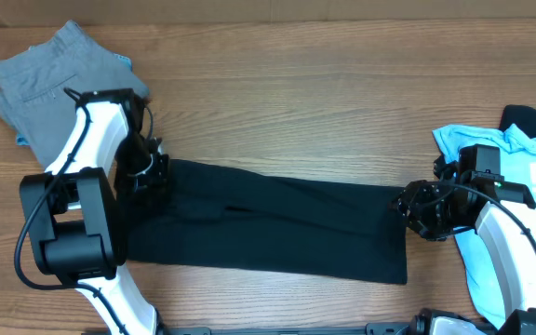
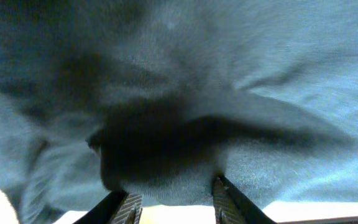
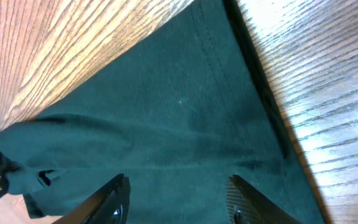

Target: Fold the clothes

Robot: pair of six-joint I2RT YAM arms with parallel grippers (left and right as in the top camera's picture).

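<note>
Lengthwise, the black T-shirt (image 1: 277, 223) lies between both grippers: right gripper (image 3: 178, 186) spread apart over one end; left gripper (image 2: 173, 190) straddles bunched cloth, whether clamped I cannot tell.

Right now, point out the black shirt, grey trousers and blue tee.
black shirt (image 1: 277, 223), overhead view, middle of the folded strip.
grey trousers (image 1: 43, 79), overhead view, near the pocket.
blue tee (image 1: 521, 149), overhead view, upper part.

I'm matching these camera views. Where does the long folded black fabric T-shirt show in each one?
Overhead: long folded black fabric T-shirt lies across the middle, left to right.
Left wrist: fills the frame, blurred.
Right wrist: fills the centre.
Shared landmark: wood-grain table, overhead and right wrist only.
</note>
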